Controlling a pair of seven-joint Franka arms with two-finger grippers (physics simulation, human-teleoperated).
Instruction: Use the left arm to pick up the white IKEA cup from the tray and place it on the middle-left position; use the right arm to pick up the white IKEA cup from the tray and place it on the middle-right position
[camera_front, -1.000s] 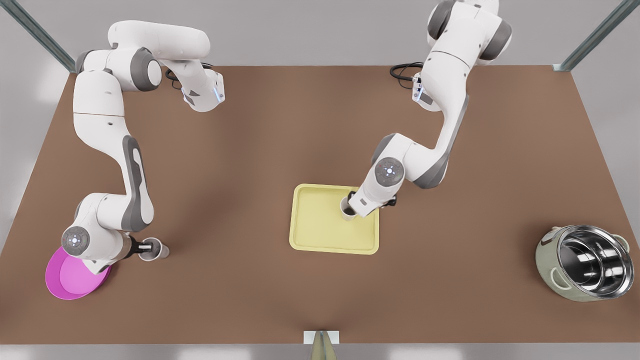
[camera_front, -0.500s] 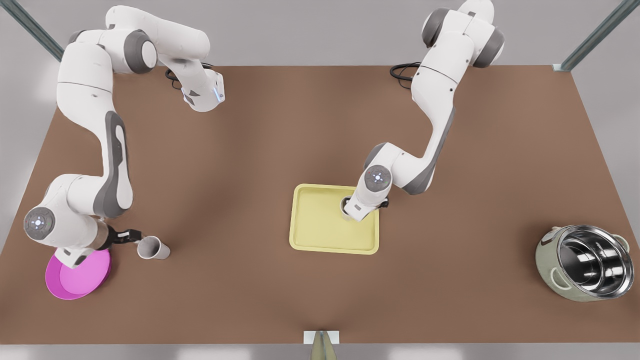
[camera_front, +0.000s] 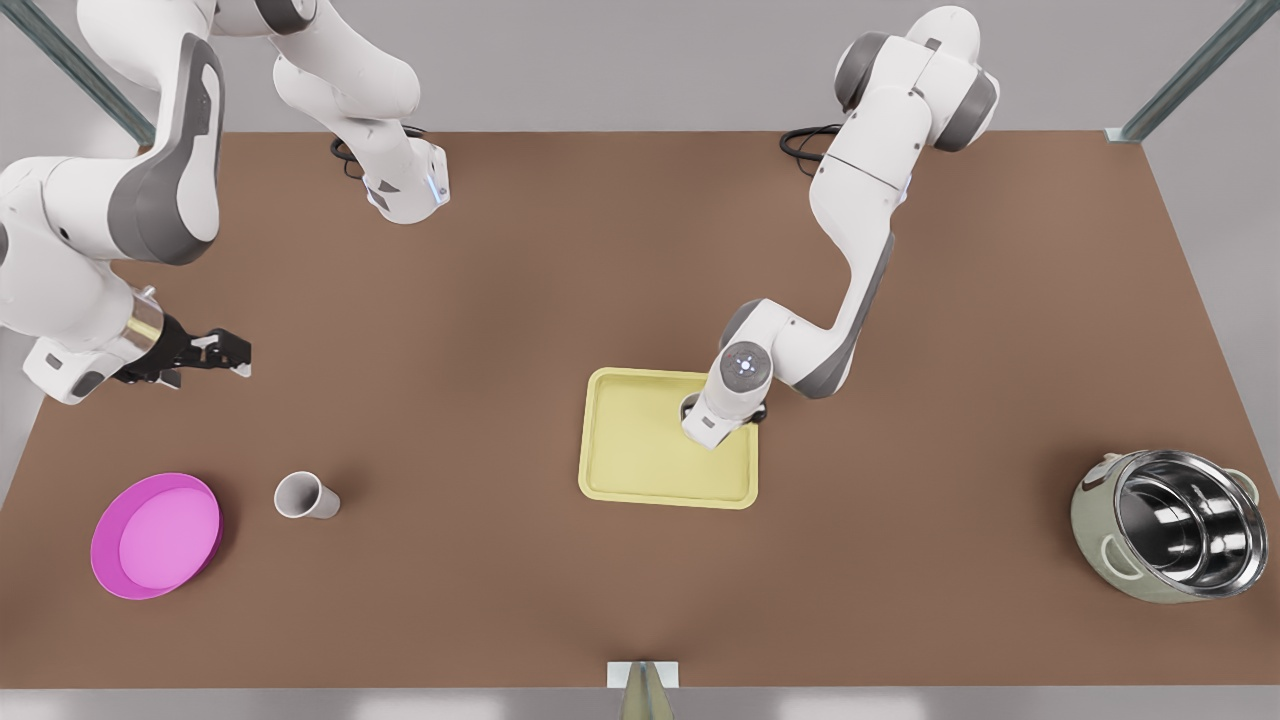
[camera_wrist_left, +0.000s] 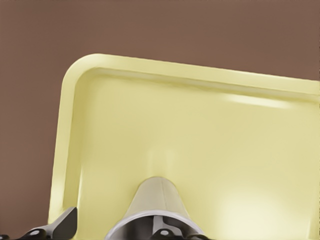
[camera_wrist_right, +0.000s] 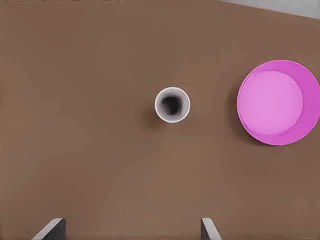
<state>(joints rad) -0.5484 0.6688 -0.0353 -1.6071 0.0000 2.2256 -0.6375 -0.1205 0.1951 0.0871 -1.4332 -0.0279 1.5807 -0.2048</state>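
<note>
Magenta dish (camera_front: 155, 535), placed cup (camera_front: 305, 495) and steel pot (camera_front: 1165, 540) form the nearest row on the bench (camera_front: 500, 300). The placed cup stands upright just beside the dish, apart from it. The pot lies well apart, at the front view's right.

Mid-bench is the tray (camera_front: 650, 480). The tray cup (camera_wrist_left: 155, 200) stands upright near the tray's far corner, on the front view's right. My left gripper (camera_front: 697, 412) is low over it, spread. One finger (camera_wrist_left: 65, 225) stands clear of the cup wall, the other inside the cup's mouth.

Risks, as I judge them:
- An off-centre closure could tip the cup or push it against the raised rim close by.
- A low sideways exit could catch the cup base on that rim, so I should lift straight first.

Farther back, toward the front view's left, my right gripper (camera_front: 238, 352) hangs high above the bench, spread and empty. It waits.

Open room: bare bench surrounds the tray on all sides, widest between the tray and the steel pot.
</note>
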